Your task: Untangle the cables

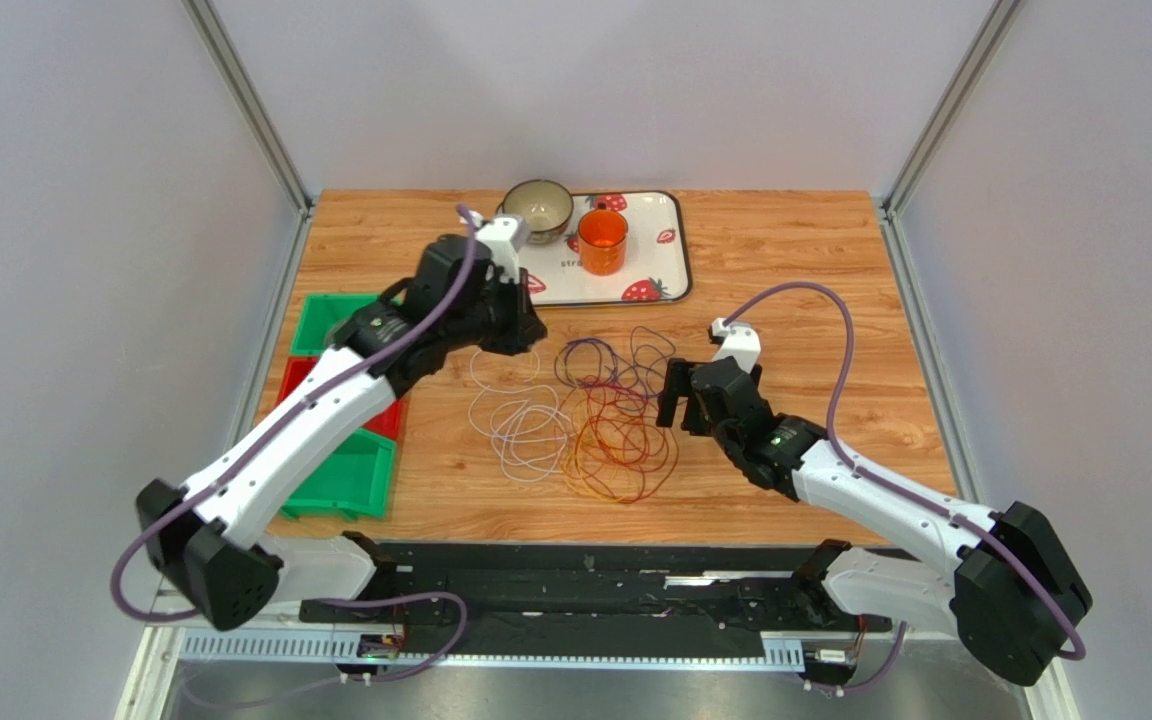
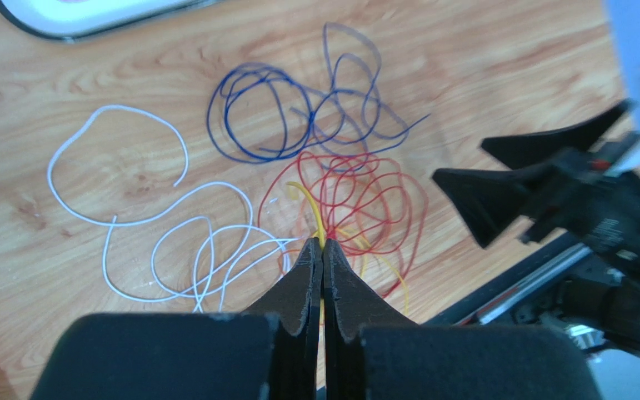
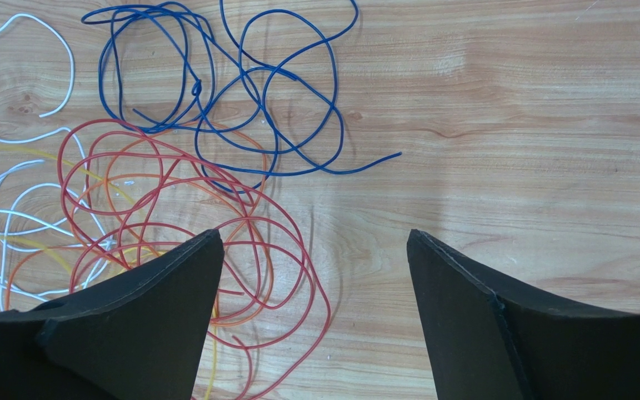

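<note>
The cables lie in a loose pile mid-table: white loops (image 1: 515,428), red and orange loops (image 1: 620,443), dark blue-purple loops (image 1: 590,353). My left gripper (image 2: 322,246) is shut on a yellow cable (image 2: 311,204) that rises out of the red loops (image 2: 365,200), beside the white cable (image 2: 115,221) and the blue one (image 2: 252,117). In the top view it (image 1: 534,339) hangs over the pile's far left. My right gripper (image 3: 313,237) is open and empty over the red loops (image 3: 329,312), at the pile's right edge (image 1: 672,393). The blue cable (image 3: 196,86) lies beyond it.
A strawberry-print tray (image 1: 665,285) at the back holds a bowl (image 1: 537,210) and an orange cup (image 1: 602,240). Green bins (image 1: 334,323) (image 1: 342,480) and a red bin (image 1: 297,383) stand at the left, under the left arm.
</note>
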Robot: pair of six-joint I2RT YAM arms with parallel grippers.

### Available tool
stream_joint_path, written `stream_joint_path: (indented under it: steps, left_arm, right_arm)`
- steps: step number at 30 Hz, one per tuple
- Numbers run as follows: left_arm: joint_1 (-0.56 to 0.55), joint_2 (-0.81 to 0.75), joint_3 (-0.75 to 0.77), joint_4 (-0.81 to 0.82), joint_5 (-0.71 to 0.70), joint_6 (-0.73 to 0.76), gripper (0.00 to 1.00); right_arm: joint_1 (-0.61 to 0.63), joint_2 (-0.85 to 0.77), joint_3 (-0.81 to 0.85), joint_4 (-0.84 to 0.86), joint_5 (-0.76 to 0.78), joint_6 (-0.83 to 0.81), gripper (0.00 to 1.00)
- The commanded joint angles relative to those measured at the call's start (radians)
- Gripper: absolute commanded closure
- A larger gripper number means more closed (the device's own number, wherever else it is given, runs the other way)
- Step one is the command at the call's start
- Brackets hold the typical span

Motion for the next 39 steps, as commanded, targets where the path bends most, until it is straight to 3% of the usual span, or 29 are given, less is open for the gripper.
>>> stream_joint_path:
  steps: [1, 3, 11, 18, 22, 27, 29, 32, 39]
  left_arm:
    - [0.051, -0.180, 0.014, 0.061, 0.073, -0.020, 1.00]
    - [0.054, -0.202, 0.051, 0.026, 0.120, -0.011, 1.00]
    - [0.054, -0.230, 0.264, -0.165, 0.057, 0.073, 1.00]
    - [0.054, -0.154, 0.604, -0.289, 0.011, 0.107, 1.00]
    - [0.054, -0.101, 0.821, -0.292, -0.040, 0.164, 1.00]
    - [0.054, -0.038, 1.107, -0.271, 0.000, 0.199, 1.00]
    - [0.054, -0.044, 1.114, -0.237, -0.006, 0.216, 1.00]
    - [0.054, -0.096, 0.998, -0.164, -0.029, 0.234, 1.00]
    - [0.054, -0.229, 0.584, -0.067, -0.103, 0.214, 1.00]
  right_arm:
    - [-0.006, -0.009, 0.006, 0.021, -0.003, 0.016, 0.15]
    - [-0.006, -0.007, 0.005, 0.018, -0.008, 0.022, 0.15]
    - [-0.006, -0.033, -0.030, 0.000, -0.023, 0.058, 0.16]
    - [-0.007, -0.092, -0.070, -0.003, -0.016, 0.079, 0.16]
    - [-0.006, -0.096, -0.070, -0.009, -0.016, 0.081, 0.16]
    - [-0.006, -0.106, -0.075, -0.011, -0.019, 0.076, 0.17]
    - [-0.006, -0.110, -0.073, -0.017, -0.002, 0.071, 0.17]
    - [-0.006, -0.118, -0.067, -0.022, 0.015, 0.070, 0.17]
    - [-0.009, -0.087, -0.043, -0.006, 0.020, 0.059, 0.17]
